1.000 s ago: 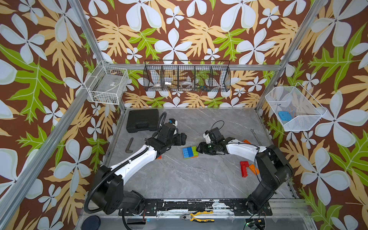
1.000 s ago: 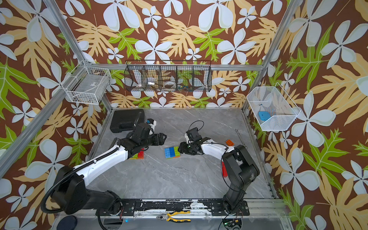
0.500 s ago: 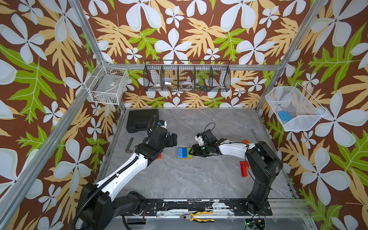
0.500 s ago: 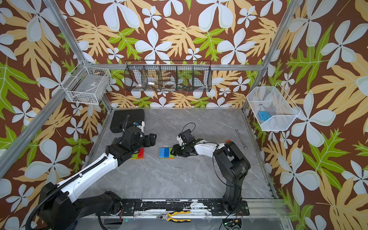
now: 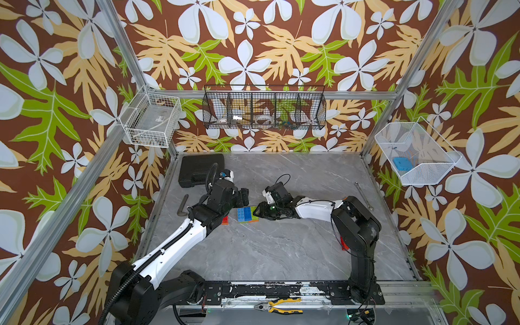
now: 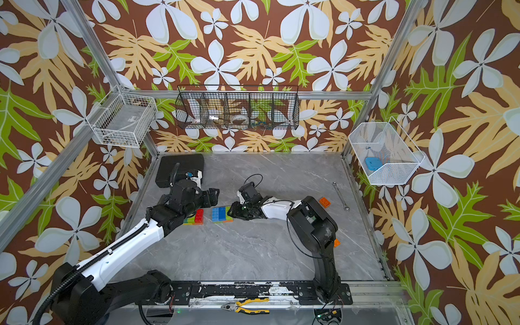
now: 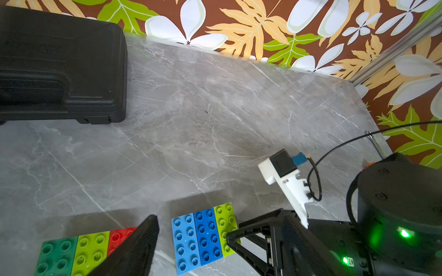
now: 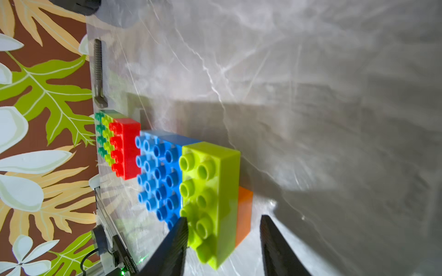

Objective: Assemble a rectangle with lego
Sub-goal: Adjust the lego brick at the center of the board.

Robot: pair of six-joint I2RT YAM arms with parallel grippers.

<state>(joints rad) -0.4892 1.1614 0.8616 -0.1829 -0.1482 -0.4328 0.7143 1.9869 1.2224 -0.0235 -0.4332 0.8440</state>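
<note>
Now, left arm (image 5: 180, 239) half-hides the red brick (image 5: 225, 221). Right jaws gape astride the lime brick (image 8: 210, 191), one fingertip (image 8: 177, 239) touching; left jaws released.

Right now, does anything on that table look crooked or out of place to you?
Yes. The bricks lie as two separate slabs, the green-lime-red slab and the blue-lime slab, with a gap between. An orange brick juts out past the lime brick, breaking the outline. A stray orange brick lies far off near the wrench.
</note>
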